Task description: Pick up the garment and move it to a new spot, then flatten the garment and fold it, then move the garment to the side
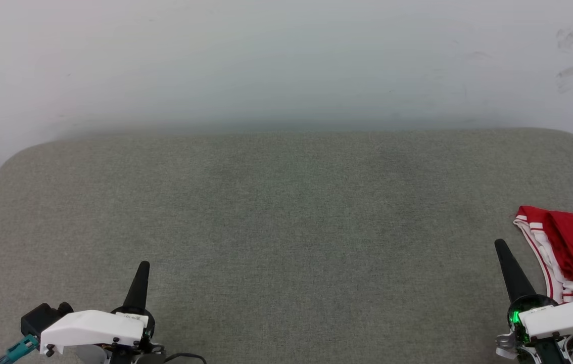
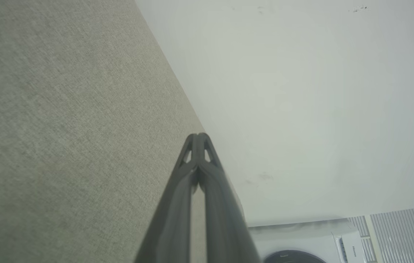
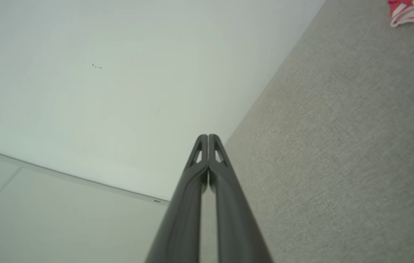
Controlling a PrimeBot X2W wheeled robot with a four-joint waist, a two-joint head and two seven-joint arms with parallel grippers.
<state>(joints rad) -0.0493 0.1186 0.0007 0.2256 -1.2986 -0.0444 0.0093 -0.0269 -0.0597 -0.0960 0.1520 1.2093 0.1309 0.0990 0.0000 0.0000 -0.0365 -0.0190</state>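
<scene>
The garment point(image 1: 572, 247), red with white panels and red-and-white striped trim, lies bunched at the right edge of the grey padded table point(image 1: 286, 217), partly cut off by the frame. A corner of the garment point(image 3: 413, 11) also shows at the top right of the right wrist view. My right gripper point(image 1: 499, 246) stands shut just left of the garment, apart from it, holding nothing. Its tips point(image 3: 208, 137) press together. At the lower left my left gripper point(image 1: 144, 265) is shut and empty over bare table, its fingertips point(image 2: 199, 136) closed tight.
A white wall point(image 1: 286, 60) rises behind the table's far edge. A white washing machine point(image 2: 313, 241) and a ribbed panel sit at the bottom right of the left wrist view. The table's corners are rounded.
</scene>
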